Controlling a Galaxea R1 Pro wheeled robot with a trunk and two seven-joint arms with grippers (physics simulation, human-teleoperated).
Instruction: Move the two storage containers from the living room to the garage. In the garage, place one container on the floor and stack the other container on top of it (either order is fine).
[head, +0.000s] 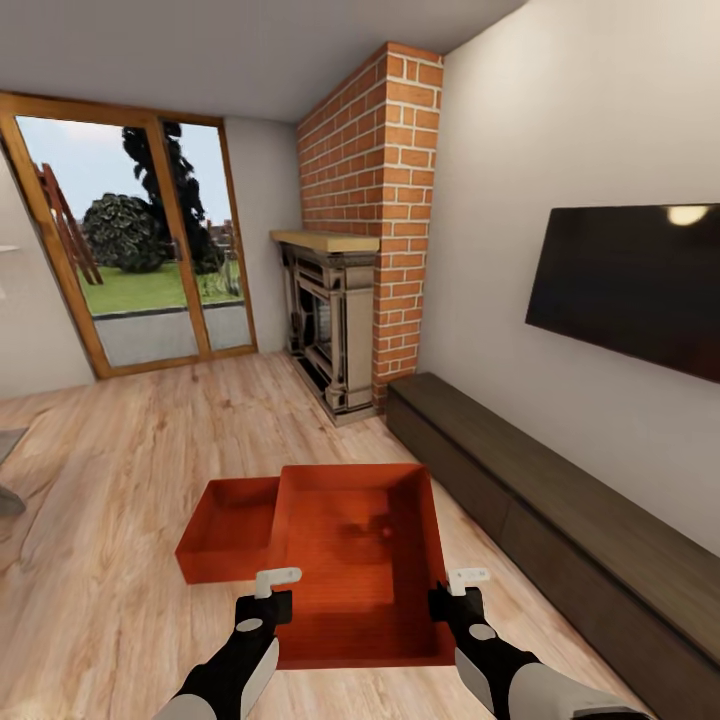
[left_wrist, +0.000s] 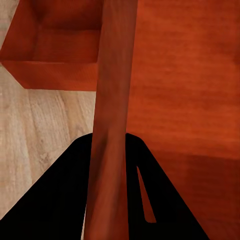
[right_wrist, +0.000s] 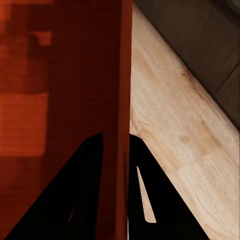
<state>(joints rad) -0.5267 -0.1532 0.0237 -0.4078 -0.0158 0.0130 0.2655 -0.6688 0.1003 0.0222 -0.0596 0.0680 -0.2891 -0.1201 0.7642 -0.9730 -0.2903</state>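
The 2 arms are alike: glossy black jointed casings with light grey panels along the forearms and a small grey oval inset near each wrist. The left end effector (head: 277, 585) and right end effector (head: 458, 584) each carry a pale off-white finger piece (head: 279, 577) above a black body. In both wrist views the fingers (left_wrist: 60, 200) appear as flat black wedge shapes.

Two red-orange, lidless storage containers sit low in the centre of the head view, over the light wood plank floor (head: 130, 470) of the living room. The nearer container (head: 360, 570) looks larger (its thin walls upright, its mouth facing up); the farther container (head: 232, 530) lies just beside it, to its left.
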